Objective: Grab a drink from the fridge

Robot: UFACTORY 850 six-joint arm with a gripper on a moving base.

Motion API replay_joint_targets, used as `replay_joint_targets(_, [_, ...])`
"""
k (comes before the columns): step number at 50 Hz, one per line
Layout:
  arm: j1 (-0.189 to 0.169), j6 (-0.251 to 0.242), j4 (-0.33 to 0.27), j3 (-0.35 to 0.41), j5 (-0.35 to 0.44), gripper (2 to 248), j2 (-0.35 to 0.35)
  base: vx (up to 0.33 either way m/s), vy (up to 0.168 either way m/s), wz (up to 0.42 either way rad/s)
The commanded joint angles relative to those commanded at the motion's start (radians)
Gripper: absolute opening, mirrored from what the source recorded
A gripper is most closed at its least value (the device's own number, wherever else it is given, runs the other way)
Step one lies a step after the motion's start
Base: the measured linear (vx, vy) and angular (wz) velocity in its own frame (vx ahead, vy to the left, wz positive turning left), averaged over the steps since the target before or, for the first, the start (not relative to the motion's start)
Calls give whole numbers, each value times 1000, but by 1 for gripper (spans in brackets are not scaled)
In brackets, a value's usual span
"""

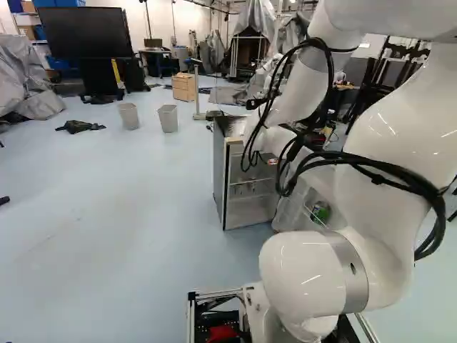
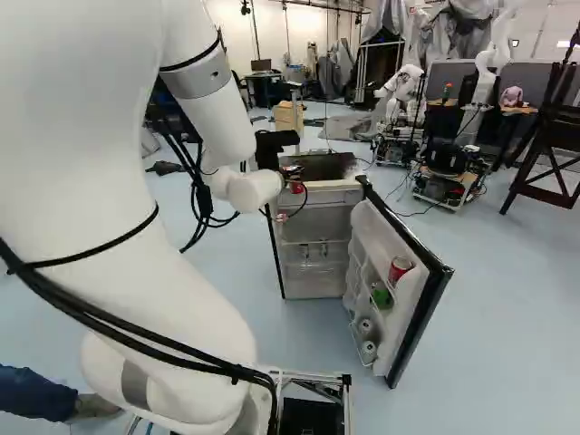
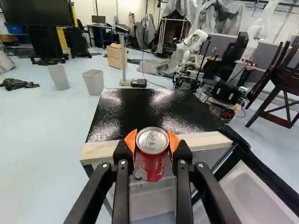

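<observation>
The black two-finger gripper hangs at the upper front of the open mini fridge, and in the wrist view its gripper has both orange pads pressed to a red soda can from opposite sides, clamping it. That can stands upright between the fingers, lid and pull tab showing, near the pale front edge of the fridge's glossy black top (whether the two touch, I cannot tell). The fridge door is swung wide; its inner racks carry another red can, a green container just below that, and two more cans lower down, ends outward. Beyond the fridge are two grey bins, side by side but apart, and a wooden drawer cabinet. Another robot is farther back, past the fridge top. A large black screen is at the upper left of the left base view, and a dark wooden chair is at the right of the right base view.
</observation>
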Motion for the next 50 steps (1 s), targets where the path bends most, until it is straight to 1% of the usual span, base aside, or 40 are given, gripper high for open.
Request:
replay_joint_targets(31, [5,0,0,-103,-104,93,-25,0,0,0])
replay_joint_targets(40, [6,0,0,-133,-132,93,-45,0,0,0])
replay_joint_targets(50, [8,0,0,-166,-139,93,-75,0,0,0])
